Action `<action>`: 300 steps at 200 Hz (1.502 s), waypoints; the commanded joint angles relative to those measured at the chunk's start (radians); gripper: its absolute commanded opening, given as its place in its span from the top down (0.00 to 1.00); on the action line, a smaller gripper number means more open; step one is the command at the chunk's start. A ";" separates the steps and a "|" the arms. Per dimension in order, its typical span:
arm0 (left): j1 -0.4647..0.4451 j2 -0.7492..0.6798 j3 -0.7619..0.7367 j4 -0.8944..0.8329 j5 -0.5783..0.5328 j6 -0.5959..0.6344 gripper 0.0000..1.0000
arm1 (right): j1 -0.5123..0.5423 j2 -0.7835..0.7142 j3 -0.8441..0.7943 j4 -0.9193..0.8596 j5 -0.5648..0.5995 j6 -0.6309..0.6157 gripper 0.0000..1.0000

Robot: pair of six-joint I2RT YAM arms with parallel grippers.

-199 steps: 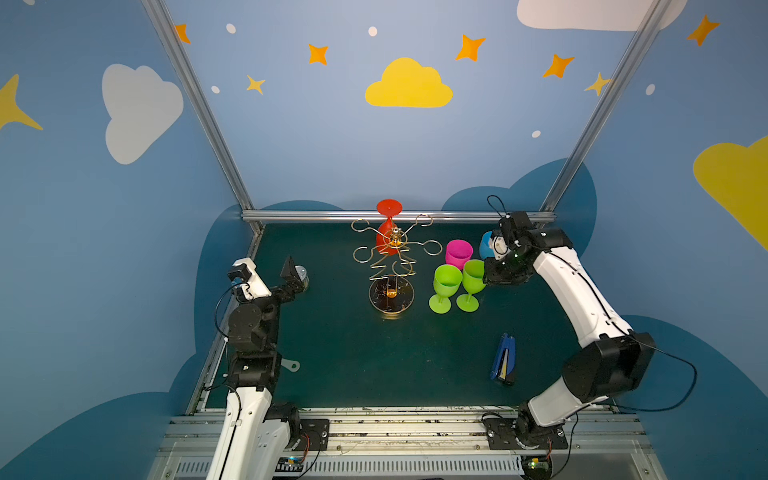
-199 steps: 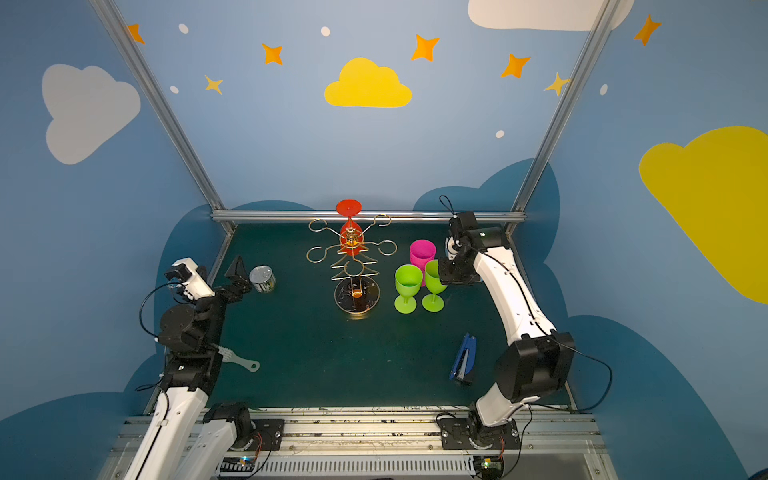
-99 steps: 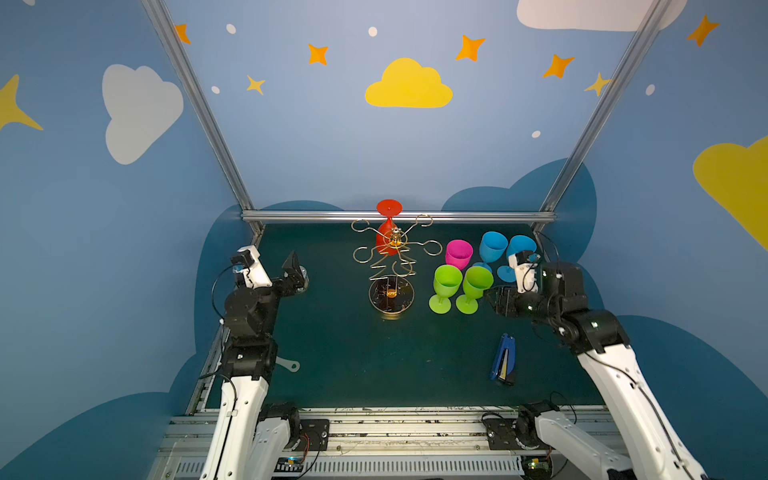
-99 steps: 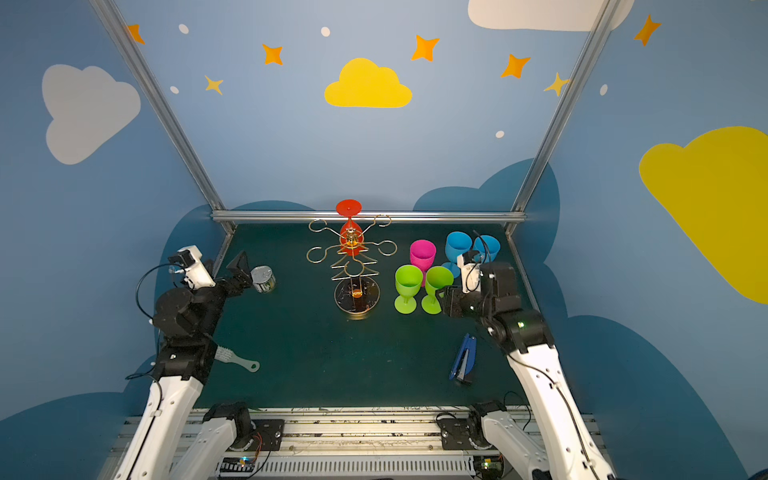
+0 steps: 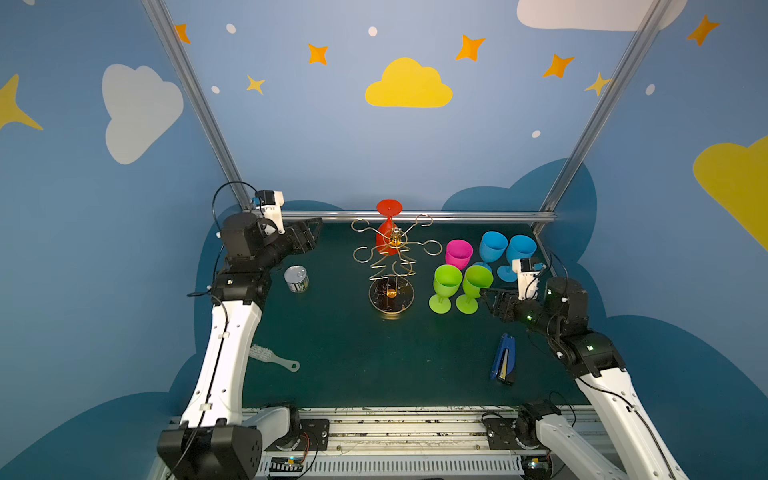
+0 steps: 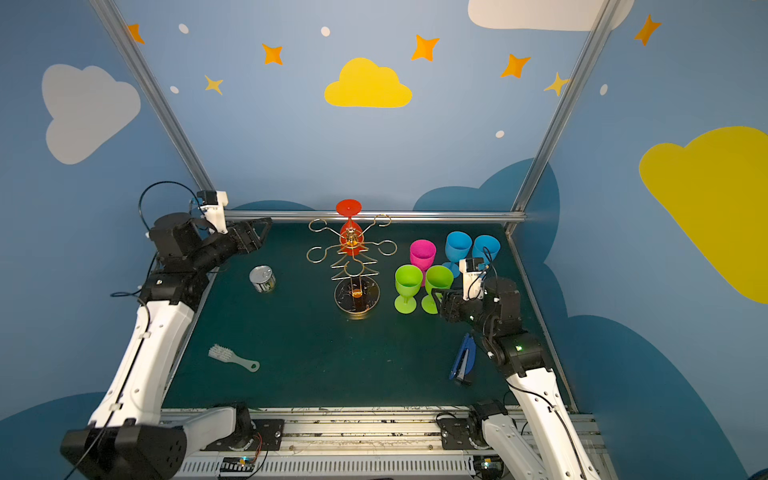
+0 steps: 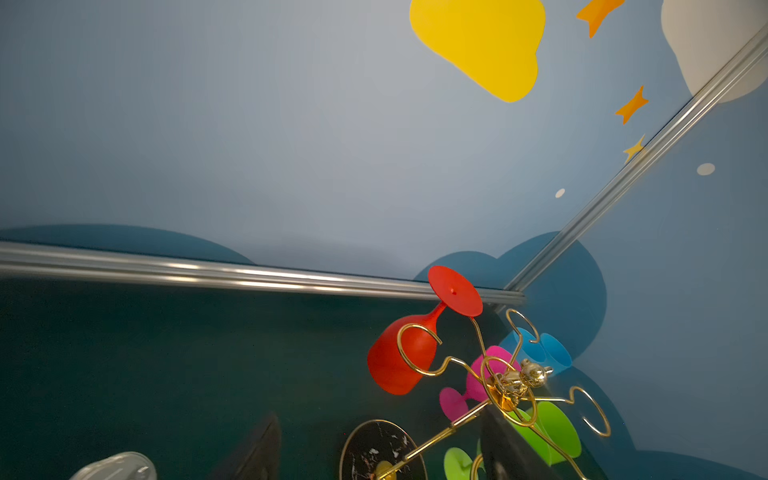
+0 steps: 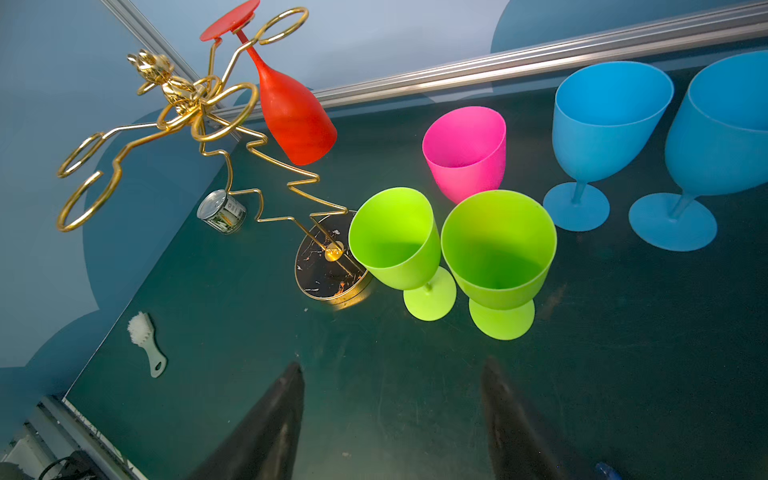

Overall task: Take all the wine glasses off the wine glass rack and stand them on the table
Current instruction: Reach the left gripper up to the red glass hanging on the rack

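Approach is in hand: our left tool (image 5: 312,235), jaws parted and empty, faces the red glass (image 5: 385,237) hanging foot-up on the rack (image 5: 380,303) ahead of it. Our right tool (image 5: 492,301), likewise parted and empty, waits apart. Next, we judge, the left tool must close round the bowl and slide the stem from its loop.

Gold wire rack (image 5: 394,238) with central post, six loop-ended arms and round dark marbled base (image 5: 391,296), upright just in front of silver back rail (image 5: 478,216). Red plastic wine glass (image 8: 291,120) hung upside down from the arm nearest that rail, stem in the loop, flat foot above, open bowl below
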 commanded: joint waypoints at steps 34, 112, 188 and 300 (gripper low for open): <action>-0.003 0.266 0.223 -0.044 0.220 -0.088 0.30 | 0.009 -0.020 -0.012 -0.001 -0.014 -0.009 0.33; -0.076 0.601 0.533 -0.060 0.302 -0.112 0.30 | 0.011 -0.041 -0.023 -0.012 -0.020 0.021 0.32; -0.188 0.832 0.852 -0.232 0.288 -0.050 0.32 | 0.015 -0.043 -0.002 -0.038 -0.023 0.021 0.32; -0.282 0.986 1.132 -0.482 0.166 0.090 0.43 | 0.014 -0.068 -0.005 -0.065 -0.008 -0.005 0.31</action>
